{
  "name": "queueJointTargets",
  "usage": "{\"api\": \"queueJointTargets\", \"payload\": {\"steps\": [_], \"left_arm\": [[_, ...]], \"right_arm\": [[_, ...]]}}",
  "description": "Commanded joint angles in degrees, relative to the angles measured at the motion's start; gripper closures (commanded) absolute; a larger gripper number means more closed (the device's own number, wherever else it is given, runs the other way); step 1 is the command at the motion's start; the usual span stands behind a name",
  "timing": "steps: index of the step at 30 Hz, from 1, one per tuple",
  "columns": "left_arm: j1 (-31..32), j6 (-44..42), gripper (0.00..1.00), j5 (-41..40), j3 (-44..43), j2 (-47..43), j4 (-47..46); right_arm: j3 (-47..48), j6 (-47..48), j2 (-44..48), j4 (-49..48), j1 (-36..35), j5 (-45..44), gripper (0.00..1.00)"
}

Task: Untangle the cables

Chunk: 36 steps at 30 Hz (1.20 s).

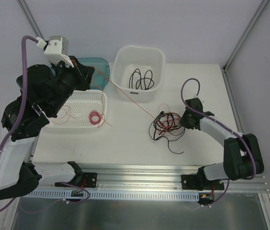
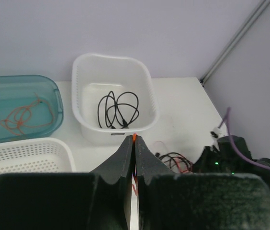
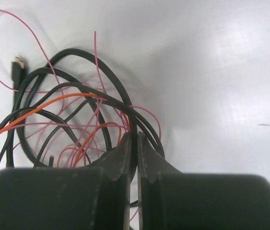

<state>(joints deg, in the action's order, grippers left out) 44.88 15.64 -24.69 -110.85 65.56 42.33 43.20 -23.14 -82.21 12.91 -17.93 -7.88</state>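
Your left gripper [image 2: 134, 140] is raised over the left side of the table [image 1: 125, 139], its fingers pressed together on an orange wire [image 1: 125, 95]. That wire runs in a straight slanting line down to the cables [image 1: 166, 125], a loose tangle of black, orange and pink strands lying right of centre.

Your right gripper [image 3: 136, 143] sits at the tangle's right edge. Its fingers are closed, with a black cable of the tangle running in between the tips.

Behind the tangle a white tub [image 1: 123, 60] holds a coiled black cable [image 1: 141, 79]. To its left stand a teal bin [image 1: 101, 67] and, nearer you, a white perforated basket [image 1: 84, 98] with a small pink coil [image 1: 95, 117] inside.
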Motion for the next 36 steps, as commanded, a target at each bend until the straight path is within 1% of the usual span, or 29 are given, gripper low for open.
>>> {"api": "queueJointTargets", "payload": {"steps": [1,2,4,5,6,8,10,14,16,17,20,21,24,25,29,30,31,33,34,36], "left_arm": [[-0.59,-2.63,1.00,-6.59,-0.07,-1.84,-2.33],[-0.59,-2.98,1.00,-7.30,-0.24,-2.19,-2.42],[-0.59,-3.42,1.00,-8.70,-0.86,-2.54,-2.34],[-0.59,-4.12,1.00,-9.23,-1.12,-2.72,-2.34],[-0.59,-4.39,1.00,-10.20,-1.21,-2.81,-2.34],[-0.59,-5.26,1.00,-12.39,-1.48,-3.24,-2.34],[-0.59,-6.06,1.00,-14.76,-1.39,-3.68,-2.25],[-0.59,-7.64,1.00,-16.88,-0.78,-5.00,-2.25],[-0.59,-7.03,1.00,-15.14,0.19,-5.44,-2.33],[-0.59,-6.59,1.00,-11.91,0.54,-5.44,-2.34],[-0.59,-5.19,1.00,-6.62,2.03,-4.48,-2.34],[-0.59,-4.57,1.00,-2.51,2.47,-4.04,-2.42],[-0.59,-2.55,1.00,4.18,3.27,-2.02,-2.42],[-0.59,-1.67,1.00,4.90,3.70,-1.58,-2.42],[-0.59,-0.96,1.00,6.58,4.15,-0.17,-2.42],[-0.59,-0.87,1.00,6.67,4.06,0.00,-2.42],[-0.59,-0.79,1.00,6.84,3.97,0.01,-2.51],[-0.59,-0.43,1.00,7.90,3.97,0.27,-2.60],[-0.59,-0.17,1.00,8.34,4.32,0.53,-2.60],[-0.59,0.09,1.00,9.39,5.20,1.23,-2.95]], "right_arm": [[-0.40,4.76,6.80,8.44,6.75,-3.55,0.99],[-0.40,5.29,7.67,10.10,10.51,-3.11,0.99],[-0.22,5.91,9.17,11.35,14.22,-1.88,0.99],[-0.05,6.00,9.53,12.31,17.29,-1.01,0.99],[0.04,5.91,9.79,12.58,17.84,-0.56,0.99],[0.04,5.56,10.23,13.19,21.96,1.36,0.99],[0.13,5.03,10.23,13.28,23.29,2.16,0.99],[0.39,4.94,10.58,13.55,25.22,3.22,0.99],[0.66,5.29,10.93,13.46,25.23,4.01,0.99],[0.74,5.55,11.20,13.63,25.23,4.80,0.99],[0.83,6.43,11.38,13.46,25.05,6.29,0.98],[0.83,6.70,11.46,13.63,24.97,6.73,0.98],[0.83,7.92,11.29,13.99,23.91,7.44,0.95],[0.83,8.10,11.29,14.08,23.65,9.18,0.94],[0.31,9.16,11.64,14.69,20.76,10.07,0.89],[0.22,9.33,11.81,14.78,20.22,10.08,0.88],[0.22,9.95,11.99,14.87,19.70,10.34,0.82],[-0.04,10.39,12.60,15.22,18.29,10.95,0.73],[-0.13,10.83,12.78,15.22,18.02,11.22,0.62],[-0.22,11.18,13.39,15.48,17.06,12.01,0.52]]}}
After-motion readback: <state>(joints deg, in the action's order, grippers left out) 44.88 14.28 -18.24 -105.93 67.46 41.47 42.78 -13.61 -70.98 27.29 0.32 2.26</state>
